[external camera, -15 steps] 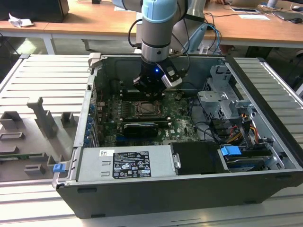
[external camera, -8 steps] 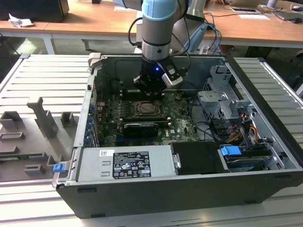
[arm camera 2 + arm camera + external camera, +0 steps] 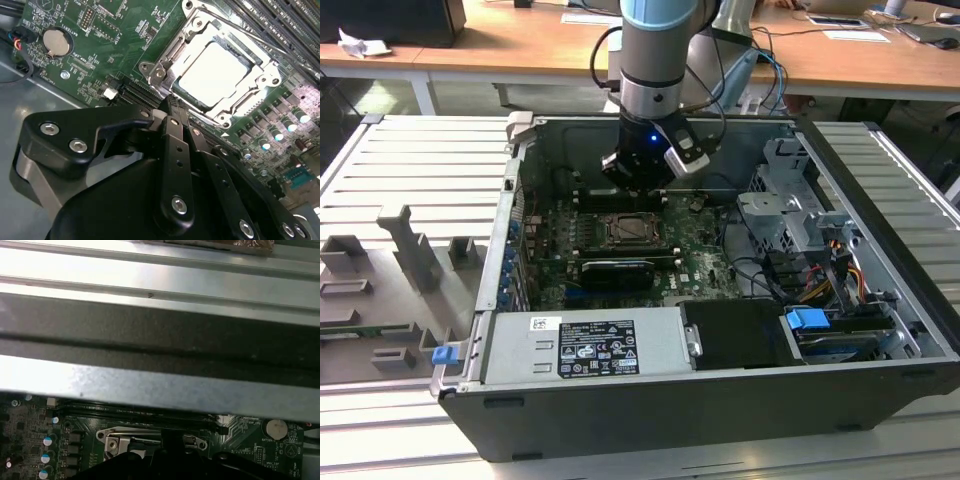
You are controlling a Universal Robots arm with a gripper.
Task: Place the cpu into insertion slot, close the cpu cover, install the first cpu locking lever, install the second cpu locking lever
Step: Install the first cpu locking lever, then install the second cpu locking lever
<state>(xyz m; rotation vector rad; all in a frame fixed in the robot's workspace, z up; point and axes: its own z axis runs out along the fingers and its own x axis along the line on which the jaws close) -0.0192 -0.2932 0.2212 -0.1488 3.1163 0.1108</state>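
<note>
Exterior view: gripper [image 3: 638, 182] hangs just above the insertion slot [image 3: 632, 230], centre frame, inside the open computer case [image 3: 880, 300].
Second wrist view: cpu [image 3: 217, 72] seated under the closed cpu cover [image 3: 165, 65], upper right.
Gripper state: closed, holding nothing.

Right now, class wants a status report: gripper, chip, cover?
Black gripper hovering beside the socket, fingers closed. Pale silver-grey square cpu seated in slot. Silvery metal frame cover closed over it. Nothing in the way.

wooden desks [image 3: 520, 45] behind, grey ribbed metal work table [image 3: 410, 170] under bright, even indoor light
</note>
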